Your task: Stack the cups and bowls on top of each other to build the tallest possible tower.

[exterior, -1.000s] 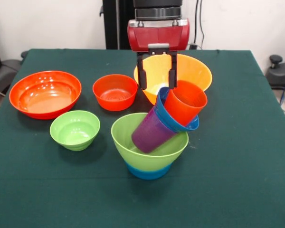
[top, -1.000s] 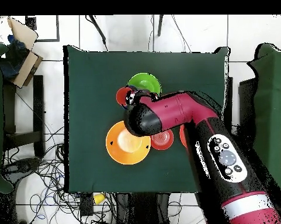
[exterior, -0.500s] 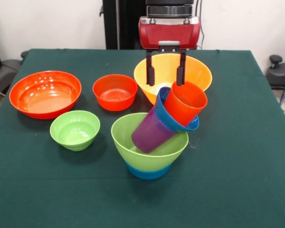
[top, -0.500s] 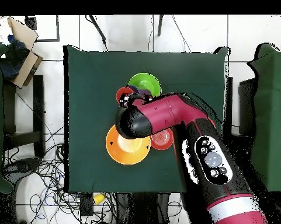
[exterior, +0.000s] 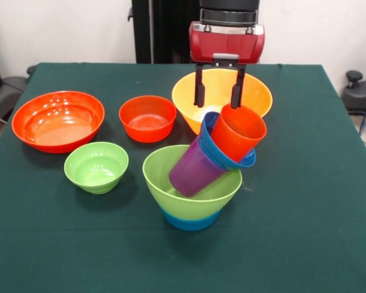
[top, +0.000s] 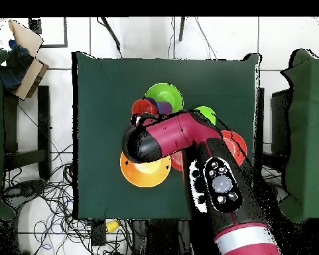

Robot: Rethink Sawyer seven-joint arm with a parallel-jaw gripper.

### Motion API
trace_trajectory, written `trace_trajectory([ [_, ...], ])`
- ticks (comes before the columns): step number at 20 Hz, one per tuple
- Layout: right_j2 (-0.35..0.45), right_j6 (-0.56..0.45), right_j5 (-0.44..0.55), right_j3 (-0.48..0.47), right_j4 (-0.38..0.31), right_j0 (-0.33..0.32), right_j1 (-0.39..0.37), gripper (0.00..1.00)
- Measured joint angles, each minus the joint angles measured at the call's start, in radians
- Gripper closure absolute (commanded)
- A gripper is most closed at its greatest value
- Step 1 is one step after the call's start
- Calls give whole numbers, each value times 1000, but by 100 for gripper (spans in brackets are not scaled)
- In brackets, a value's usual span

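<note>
The tower stands at the front centre: a light green bowl (exterior: 192,186) nested on a light blue bowl (exterior: 190,220). A purple cup (exterior: 194,171) lies tilted in the green bowl. A dark blue bowl (exterior: 230,161) and an orange-red cup (exterior: 239,131) are nested on the purple cup, leaning right. My gripper (exterior: 218,101) hangs open just behind and above the orange-red cup, in front of the large yellow-orange bowl (exterior: 258,93). Nothing is between its fingers. From overhead the arm (top: 168,136) covers the gripper, and the green bowl (top: 164,94) and orange-red cup (top: 142,106) show beside it.
A large red-orange bowl (exterior: 58,120) sits at the left, a medium red-orange bowl (exterior: 147,117) behind centre, and a small light green bowl (exterior: 96,166) left of the tower. Overhead, the yellow-orange bowl (top: 145,174) and the small green bowl (top: 205,114) flank the arm.
My gripper has moved to the right in the front view and risen slightly, staying open. The tilted stack of cups and bowls has not moved.
</note>
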Motion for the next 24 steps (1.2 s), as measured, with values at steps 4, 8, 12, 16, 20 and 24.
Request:
trace_trajectory([
  [4,-71,0,-7,-2,0,57,6,0],
  [8,-147,2,-42,-13,0,113,24,0],
  [12,-224,15,-96,-29,1,169,47,0],
  [16,-289,32,-144,-47,6,213,74,0],
  [20,-342,47,-179,-65,34,242,99,0],
  [24,-385,51,-195,-86,62,259,120,0],
])
